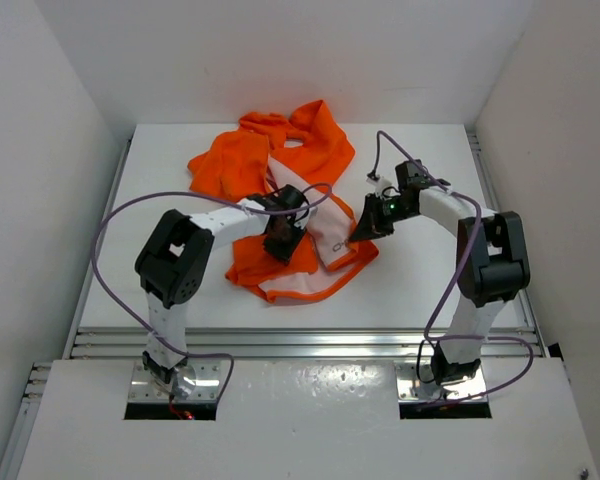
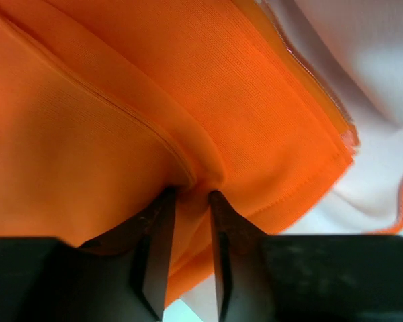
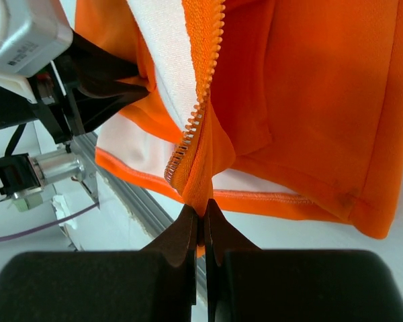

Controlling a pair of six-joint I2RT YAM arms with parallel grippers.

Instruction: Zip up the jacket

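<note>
1. The jacket (image 1: 315, 150) lay crumpled on the table (image 1: 160, 290). In the top view it spread from the middle towards 12 o'clock, with its front open and pale lining (image 1: 332, 238) showing at its 6 o'clock end.
2. The left gripper (image 1: 283, 236) sat on the jacket's near part, at about 9 o'clock from the lining. The left wrist view showed its fingers standing narrow, pinching a fold of orange cloth between the tips.
3. The right gripper (image 1: 366, 228) was at the jacket's 3 o'clock edge. Its jaws were closed tight on the orange strip at the lower end of the zipper (image 3: 200, 111).
4. In the right wrist view a single row of zipper teeth ran from 12 o'clock down to the fingertips at 6 o'clock. Lining lay on its 9 o'clock side and orange cloth on its 3 o'clock side.
5. The two grippers were near each other, with the lining between them.
6. A purple cable (image 1: 110, 230) looped out from the left arm towards 9 o'clock.
</note>
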